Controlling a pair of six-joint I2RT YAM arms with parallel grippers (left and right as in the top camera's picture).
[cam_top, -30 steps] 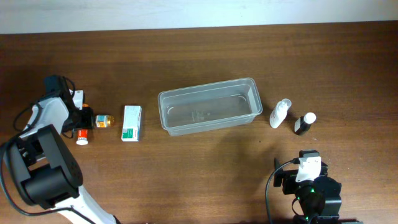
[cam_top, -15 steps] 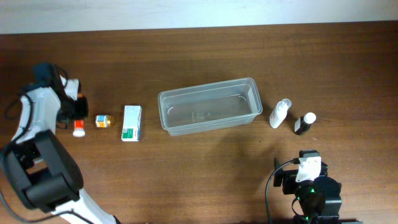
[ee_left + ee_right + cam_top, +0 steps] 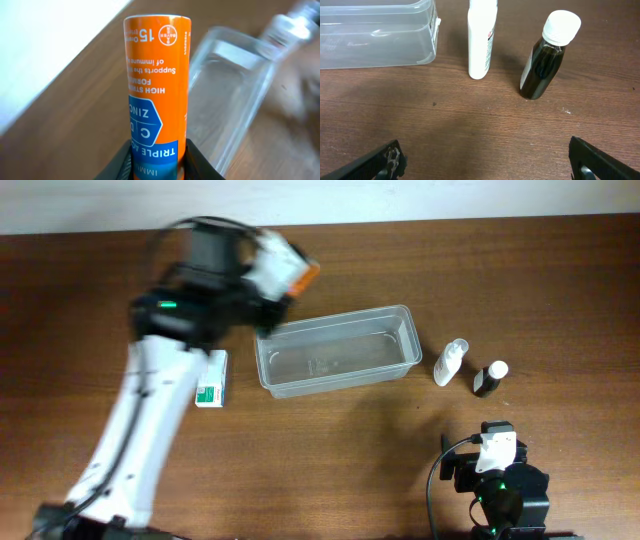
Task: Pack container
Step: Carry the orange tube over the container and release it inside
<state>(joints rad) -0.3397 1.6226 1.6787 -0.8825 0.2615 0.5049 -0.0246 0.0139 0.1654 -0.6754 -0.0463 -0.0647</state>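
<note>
Swung in from the table's (image 3: 560, 280) far nine-o'clock edge, where it was working half a second ago, the left arm now reaches across to the container's eleven-o'clock corner, blurred with speed in the overhead view. The left gripper (image 3: 159, 169) is clamped on the lower end of an orange vitamin tablet tube (image 3: 292, 268), whose printed label reads upside down to the wrist camera. The grip is low on the tube, so most of its length sticks out ahead of the fingers (image 3: 119, 161), probably to let it go into the tub first. The tube is in the air, not yet over the opening.

A white-and-green carton (image 3: 211, 380) lies flat at the container's nine o'clock, partly under the passing arm. The container (image 3: 338, 352) sits mid-table with nothing visible inside, its long side running nine to three and its open top facing up to take items.

At its three o'clock a white bottle (image 3: 482, 40) stands just beside the wall, with a dark bottle with a white cap (image 3: 543, 60) a little further out. Both are upright and apart.

The right gripper (image 3: 487, 160) rests at five o'clock with its jaws spread wide, holding nothing and facing those two bottles, apparently parked.
</note>
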